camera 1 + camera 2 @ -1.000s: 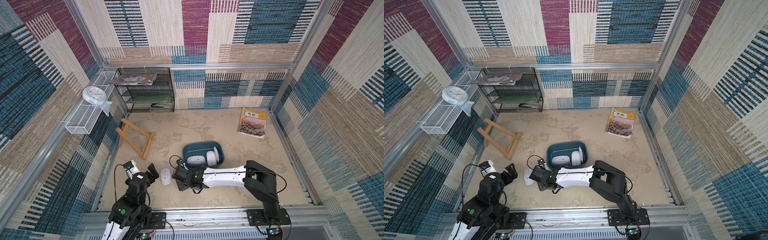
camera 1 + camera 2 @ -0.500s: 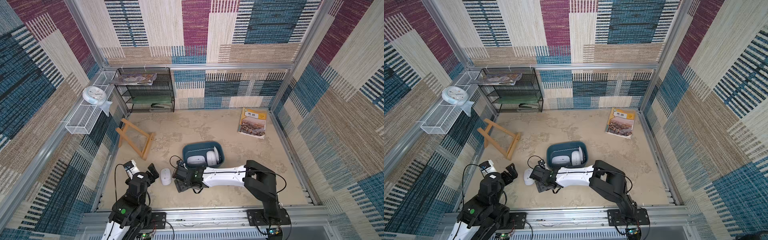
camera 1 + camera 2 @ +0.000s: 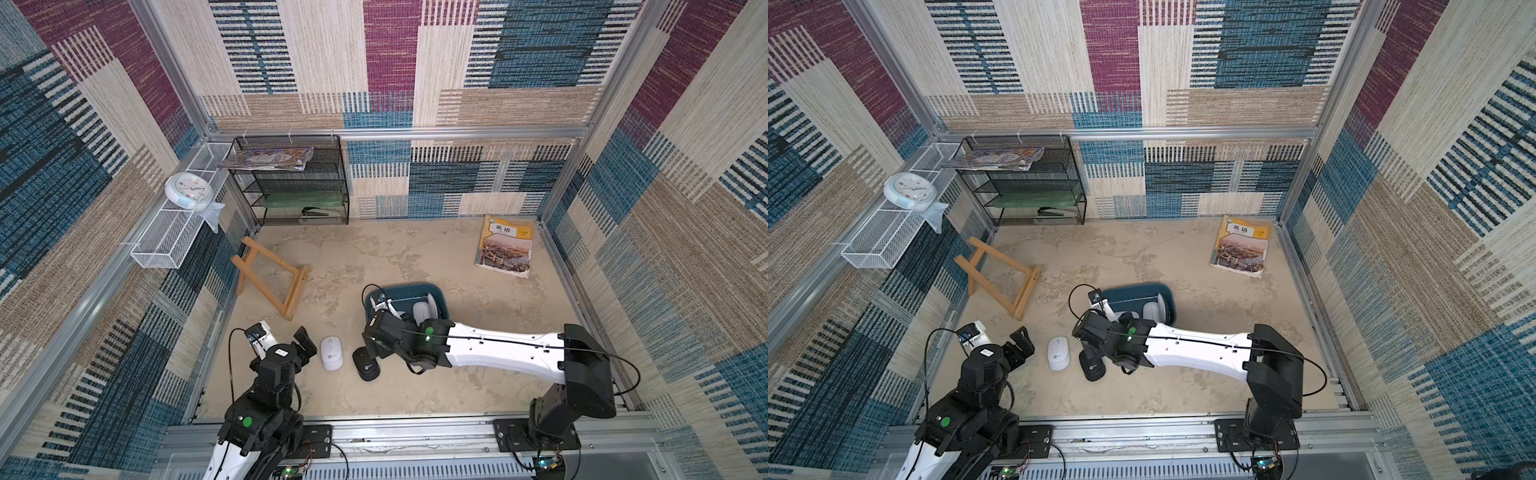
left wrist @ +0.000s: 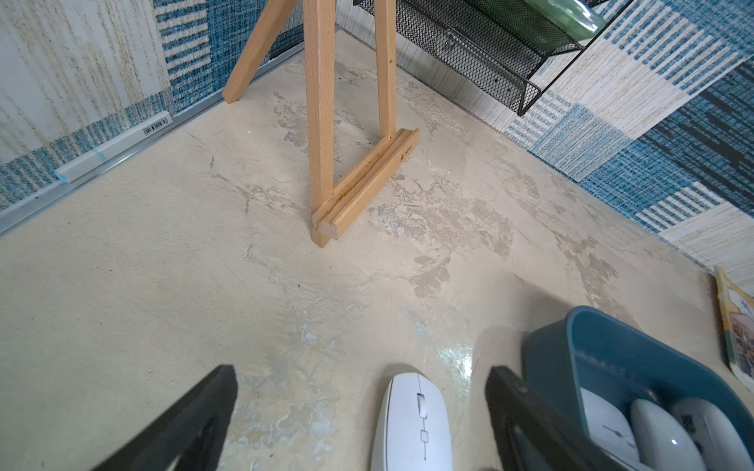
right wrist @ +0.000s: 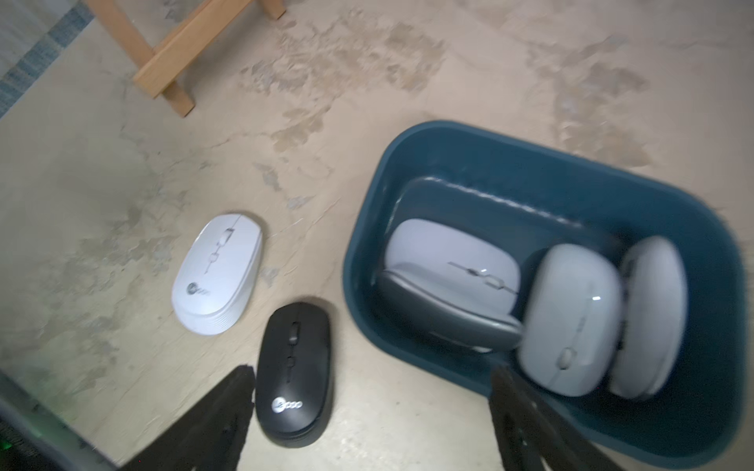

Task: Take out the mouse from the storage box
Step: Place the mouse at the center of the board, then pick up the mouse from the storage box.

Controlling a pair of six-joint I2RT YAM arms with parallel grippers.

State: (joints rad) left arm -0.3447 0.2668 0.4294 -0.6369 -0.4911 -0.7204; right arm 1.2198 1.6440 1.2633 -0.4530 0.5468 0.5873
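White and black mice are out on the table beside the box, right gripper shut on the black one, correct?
Not shut: the right wrist view shows the right gripper open, jaws wide apart, the black mouse lying beside one jaw. Both it and the white mouse are out on the table beside the box.

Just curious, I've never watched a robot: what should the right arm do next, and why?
Probably lift the right gripper and swing it over the storage box: its jaws stand open, the black mouse already lies on the table, and several pale mice are still inside.
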